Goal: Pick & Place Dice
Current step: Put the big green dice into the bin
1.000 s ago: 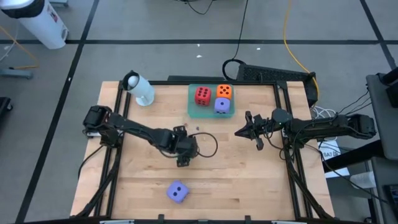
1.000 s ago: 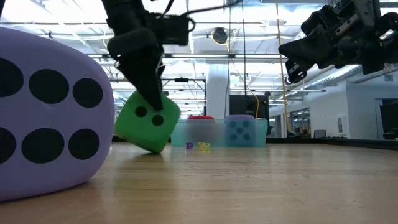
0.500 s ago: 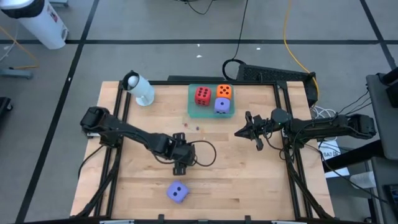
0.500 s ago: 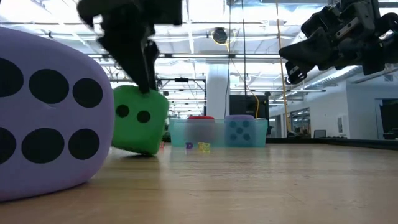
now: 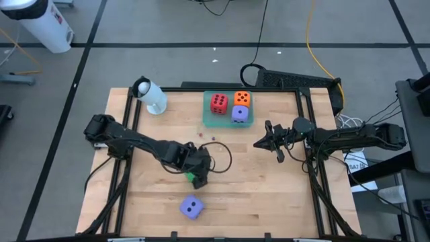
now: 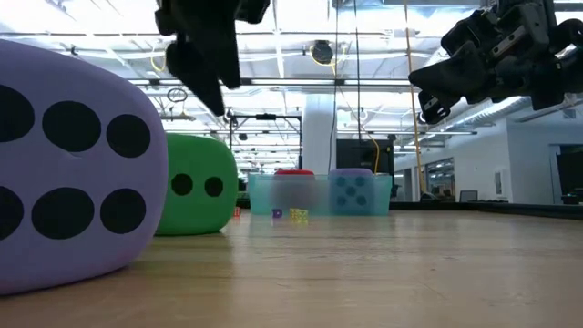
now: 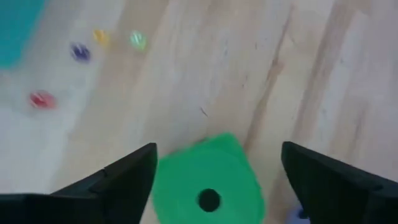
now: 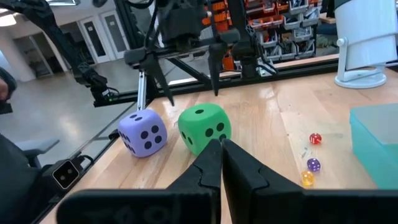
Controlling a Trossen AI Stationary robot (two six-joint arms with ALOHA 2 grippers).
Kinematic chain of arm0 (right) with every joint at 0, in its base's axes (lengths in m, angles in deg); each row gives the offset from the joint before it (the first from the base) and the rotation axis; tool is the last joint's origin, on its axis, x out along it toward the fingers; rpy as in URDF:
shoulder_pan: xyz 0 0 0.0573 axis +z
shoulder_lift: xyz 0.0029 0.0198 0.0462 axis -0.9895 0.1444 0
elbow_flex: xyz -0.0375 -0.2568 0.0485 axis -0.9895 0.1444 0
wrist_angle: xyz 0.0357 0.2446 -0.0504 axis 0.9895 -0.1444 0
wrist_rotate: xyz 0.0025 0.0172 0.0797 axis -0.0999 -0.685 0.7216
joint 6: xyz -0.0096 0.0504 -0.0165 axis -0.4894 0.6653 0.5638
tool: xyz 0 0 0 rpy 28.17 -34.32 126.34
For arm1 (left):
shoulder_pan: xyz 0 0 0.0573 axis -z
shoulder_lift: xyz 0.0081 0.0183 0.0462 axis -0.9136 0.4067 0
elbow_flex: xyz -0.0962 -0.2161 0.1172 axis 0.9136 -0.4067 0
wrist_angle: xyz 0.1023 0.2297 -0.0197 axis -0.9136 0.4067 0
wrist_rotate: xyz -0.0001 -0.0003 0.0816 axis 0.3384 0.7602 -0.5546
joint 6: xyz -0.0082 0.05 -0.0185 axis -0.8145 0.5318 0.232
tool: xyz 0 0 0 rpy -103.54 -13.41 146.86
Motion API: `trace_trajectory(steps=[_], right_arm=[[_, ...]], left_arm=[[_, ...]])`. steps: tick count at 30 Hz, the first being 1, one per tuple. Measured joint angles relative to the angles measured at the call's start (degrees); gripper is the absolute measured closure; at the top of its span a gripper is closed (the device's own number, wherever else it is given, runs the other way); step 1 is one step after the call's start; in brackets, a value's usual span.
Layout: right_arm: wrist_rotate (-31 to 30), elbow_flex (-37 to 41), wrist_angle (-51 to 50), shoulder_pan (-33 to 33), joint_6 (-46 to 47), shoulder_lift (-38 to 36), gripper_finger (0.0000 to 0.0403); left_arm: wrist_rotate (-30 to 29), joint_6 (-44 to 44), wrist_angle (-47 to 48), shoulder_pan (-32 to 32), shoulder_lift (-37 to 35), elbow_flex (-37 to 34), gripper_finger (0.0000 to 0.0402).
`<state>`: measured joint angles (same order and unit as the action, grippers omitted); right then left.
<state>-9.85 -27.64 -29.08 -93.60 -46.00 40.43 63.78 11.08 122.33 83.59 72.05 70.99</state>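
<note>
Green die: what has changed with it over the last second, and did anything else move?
The left hand has let go of the green die and risen above it, fingers open. The die, tilted on an edge a second ago, now sits flat on the table, slightly nearer the front purple die. The right hand, the tray and its three dice have not moved.

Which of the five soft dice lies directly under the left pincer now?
The soft green die on the wooden table, below the open left pincer. The other loose one is purple-blue; three sit in the tray.
</note>
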Motion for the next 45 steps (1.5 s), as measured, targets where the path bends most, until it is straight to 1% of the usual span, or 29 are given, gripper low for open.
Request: trace_trajectory(steps=[2,3,5,8,13,16,18,20,22,25,27,30,34,39,45], right_arm=[[0.0,0.0,0.0,0.0,-0.3,0.0,0.0399],[0.1,0.0,0.0,0.0,-0.6,0.0,0.0399],[0.1,0.0,0.0,0.0,-1.3,0.0,0.0399],[0.1,0.0,0.0,0.0,-1.5,0.0,0.0399],[0.2,0.0,0.0,0.0,-1.3,0.0,0.0399],[0.2,0.0,-0.2,0.0,-0.4,0.0,0.0399],[0.2,0.0,-0.5,0.0,0.0,0.0,0.0399],[0.1,0.0,-0.4,0.0,0.0,0.0,0.0399],[0.1,0.0,-0.5,0.0,-0.2,0.0,0.0399],[0.0,0.0,-0.5,0.0,-0.4,0.0,0.0399],[0.0,0.0,-0.5,0.0,-0.4,0.0,0.0399],[0.0,0.0,-0.5,0.0,-0.4,0.0,0.0399],[-0.1,0.0,-0.5,0.0,-0.4,0.0,0.0399],[-0.2,0.0,-0.6,0.0,-0.2,0.0,0.0399],[-0.3,0.0,-1.2,0.0,-0.5,0.0,0.0399]], left_arm=[[3.0,-1.9,0.7,-0.3,0.0,0.0,0.0019],[3.5,-0.4,1.2,-0.3,-0.1,0.0,0.0011],[4.0,7.3,1.6,0.1,-0.1,0.0,0.0005],[3.4,20.4,3.7,0.5,-0.1,0.0,0.0009],[0.7,35.8,6.8,-0.7,-0.1,0.0,0.0007],[0.3,47.4,8.5,-1.0,-0.1,0.0,0.0003],[1.6,53.8,9.2,-0.4,-0.1,0.0,0.0002],[4.1,57.8,9.4,0.0,-0.1,0.0,0.0002],[6.2,60.6,9.0,-0.2,0.1,0.0,0.0002],[5.8,64.1,8.9,-0.3,0.4,0.0,0.0002],[5.4,65.1,8.4,-0.8,0.4,0.0,0.0002],[7.2,65.7,8.0,-1.8,0.8,0.0,0.0002],[7.5,69.1,7.6,-2.7,1.8,-0.1,0.0002],[11.7,70.3,8.8,-3.8,3.0,-0.1,0.0002],[12.7,73.7,8.7,-3.9,4.3,-0.1,0.0002]])
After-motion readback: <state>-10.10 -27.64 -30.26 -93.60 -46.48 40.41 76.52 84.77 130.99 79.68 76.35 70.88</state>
